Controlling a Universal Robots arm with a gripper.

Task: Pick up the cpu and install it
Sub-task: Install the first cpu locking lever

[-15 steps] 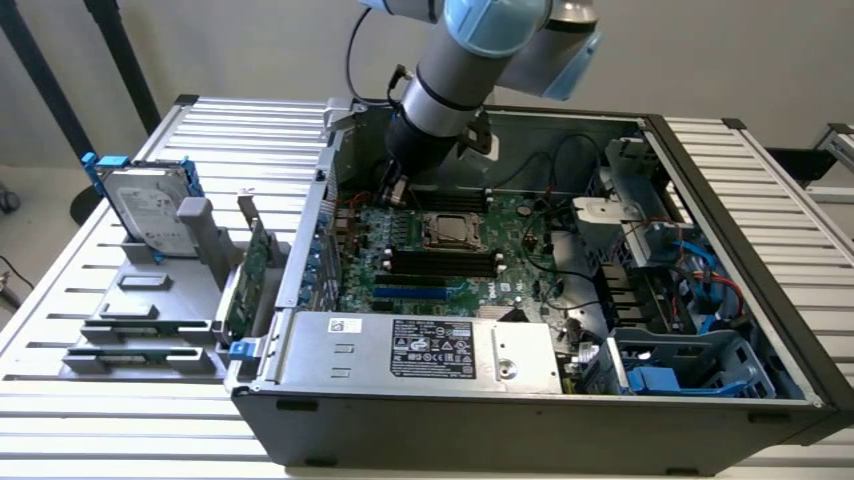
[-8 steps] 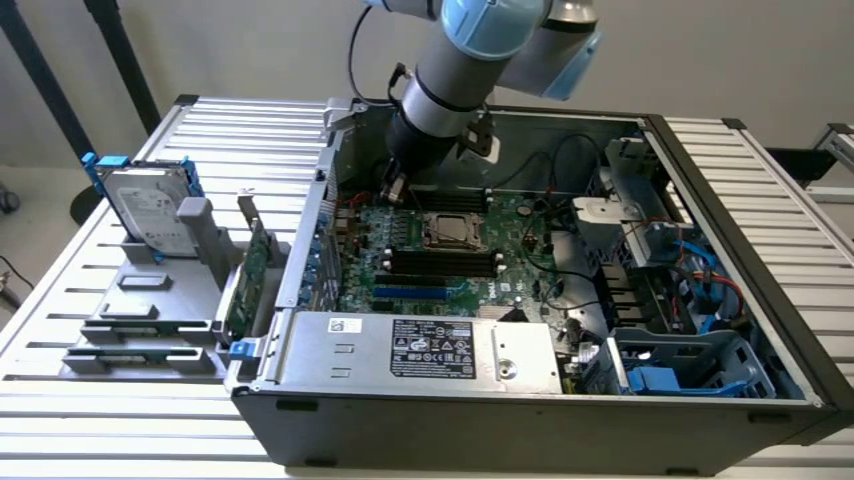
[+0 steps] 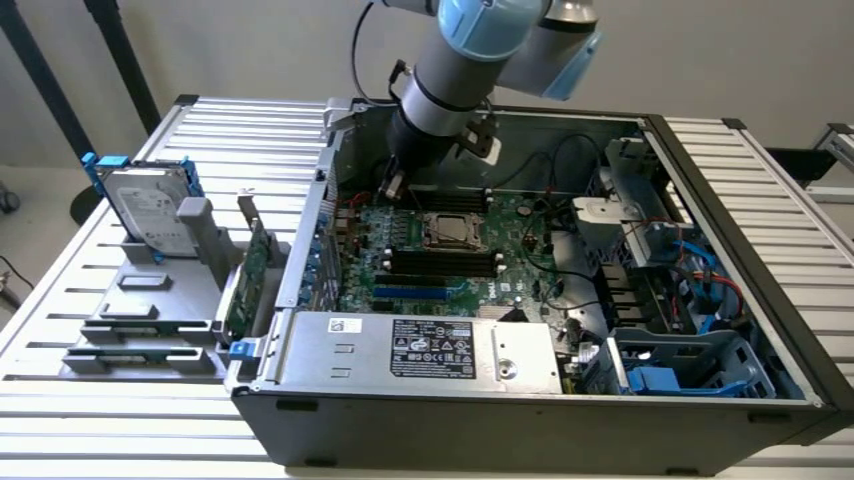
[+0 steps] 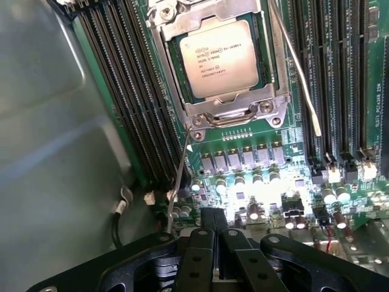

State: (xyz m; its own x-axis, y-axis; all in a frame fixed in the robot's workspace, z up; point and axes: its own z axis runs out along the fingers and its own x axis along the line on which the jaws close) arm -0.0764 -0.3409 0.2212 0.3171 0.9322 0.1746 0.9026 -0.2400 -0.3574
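Cpu (image 4: 220,56) sits in its socket (image 4: 234,109) inside the open computer case (image 3: 534,430).

The arm (image 3: 481,60) is cut off by the picture's edge in the exterior view. The fingers (image 4: 202,252) run off the edge in the wrist view. A metal frame (image 4: 234,109) covers the cpu's (image 4: 219,58) rim. The label (image 3: 434,348) on the grey box (image 3: 527,355) is too small to read.
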